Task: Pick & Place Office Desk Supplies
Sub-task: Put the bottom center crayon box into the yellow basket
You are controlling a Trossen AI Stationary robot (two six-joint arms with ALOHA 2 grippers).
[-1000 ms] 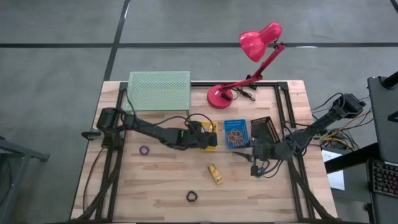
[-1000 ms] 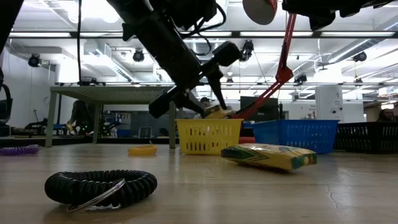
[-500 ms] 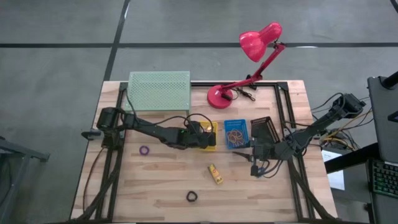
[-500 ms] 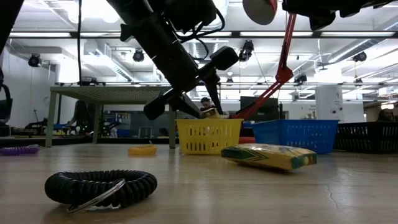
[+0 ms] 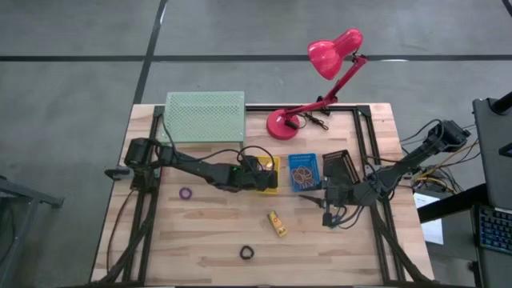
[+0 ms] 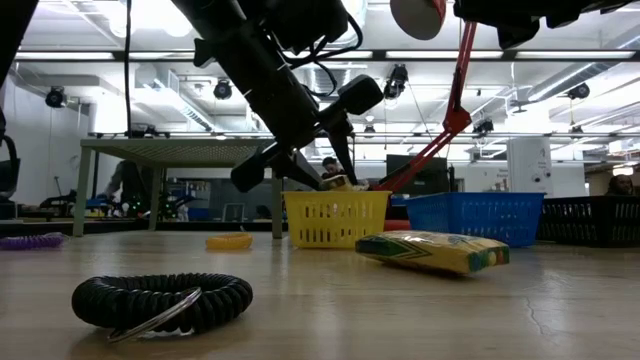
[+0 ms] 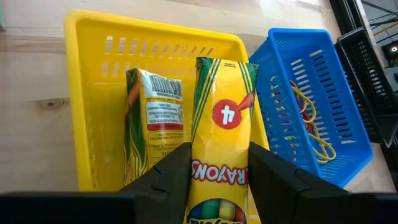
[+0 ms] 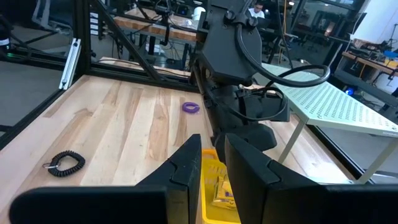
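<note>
Left wrist view: crayon packet (image 7: 222, 134) between claw (image 7: 219, 171) fingers.

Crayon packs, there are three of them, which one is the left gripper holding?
The crayon pack clamped in the left gripper above the yellow basket; another pack lies inside it, the third on the table.

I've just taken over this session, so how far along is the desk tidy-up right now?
Done: one crayon pack lies in the yellow basket, and rubber bands are in the blue basket. In hand: the left gripper holds a second crayon pack over the yellow basket. Left: a third crayon pack, the black coil and the purple coil lie on the table. The right gripper waits nearby.
</note>
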